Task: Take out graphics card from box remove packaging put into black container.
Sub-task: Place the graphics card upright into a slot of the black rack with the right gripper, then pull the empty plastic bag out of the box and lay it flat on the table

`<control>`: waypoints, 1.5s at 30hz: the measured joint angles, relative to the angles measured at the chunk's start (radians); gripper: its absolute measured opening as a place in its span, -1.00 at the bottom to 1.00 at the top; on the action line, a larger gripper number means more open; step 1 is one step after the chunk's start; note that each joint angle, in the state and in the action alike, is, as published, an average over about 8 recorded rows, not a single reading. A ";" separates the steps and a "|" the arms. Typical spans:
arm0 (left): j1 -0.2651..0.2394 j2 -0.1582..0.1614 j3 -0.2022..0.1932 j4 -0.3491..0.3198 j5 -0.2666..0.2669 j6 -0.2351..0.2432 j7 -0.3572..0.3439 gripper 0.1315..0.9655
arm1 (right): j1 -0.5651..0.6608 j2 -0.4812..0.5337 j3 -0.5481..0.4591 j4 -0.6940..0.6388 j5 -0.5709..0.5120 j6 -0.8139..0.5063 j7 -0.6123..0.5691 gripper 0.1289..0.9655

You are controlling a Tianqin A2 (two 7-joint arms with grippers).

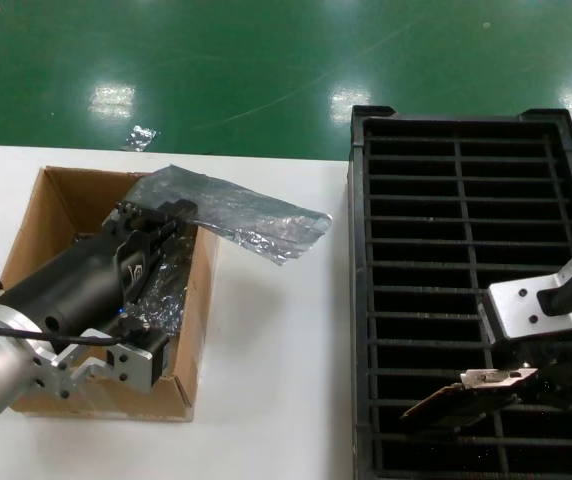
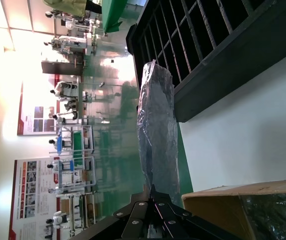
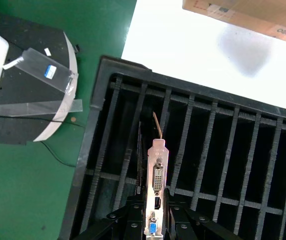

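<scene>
My right gripper [image 1: 526,372] is shut on the graphics card [image 1: 464,395] by its silver bracket [image 3: 156,175] with white and blue ports, holding it over the near slots of the black container [image 1: 361,300], also seen in the right wrist view [image 3: 103,125]. My left gripper [image 1: 156,215] is shut on the grey-silver plastic packaging [image 1: 241,215], held up over the far corner of the brown cardboard box [image 1: 36,215]. In the left wrist view the packaging [image 2: 158,130] stretches away from the shut fingertips [image 2: 150,191].
Dark shiny wrapped bundles [image 1: 166,285] lie inside the box. A small crumpled foil scrap [image 1: 139,137] lies on the green floor beyond the white table [image 1: 276,360]. The box corner [image 3: 243,12] shows in the right wrist view.
</scene>
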 joint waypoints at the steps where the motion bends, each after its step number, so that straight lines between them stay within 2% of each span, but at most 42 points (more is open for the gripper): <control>1: 0.000 0.000 0.000 0.000 0.000 0.000 0.000 -0.98 | -0.002 -0.002 0.000 -0.001 -0.005 0.000 0.000 -0.86; 14: 0.000 0.000 0.000 0.000 0.000 0.000 0.000 -0.98 | -0.012 -0.026 0.000 0.009 -0.033 0.000 -0.008 -0.80; 23: 0.000 0.000 0.000 0.000 0.000 0.000 0.000 -0.98 | -0.005 -0.031 0.000 0.020 -0.023 0.000 -0.011 -0.58; 31: 0.000 0.000 0.000 0.000 0.000 0.000 0.000 -0.98 | 0.004 -0.030 0.000 0.034 -0.007 0.000 -0.009 -0.21; 32: 0.000 0.000 0.000 0.000 0.000 0.000 0.000 -0.98 | 0.005 -0.028 0.000 0.035 -0.005 0.000 -0.009 -0.21; 40: 0.000 0.000 0.000 0.000 0.000 0.000 0.000 -0.98 | -0.005 0.026 0.020 0.056 0.007 0.001 -0.021 0.30; 45: 0.000 0.000 0.000 0.000 0.000 0.000 0.000 -0.98 | -0.068 0.089 0.098 0.071 -0.010 0.014 -0.059 0.35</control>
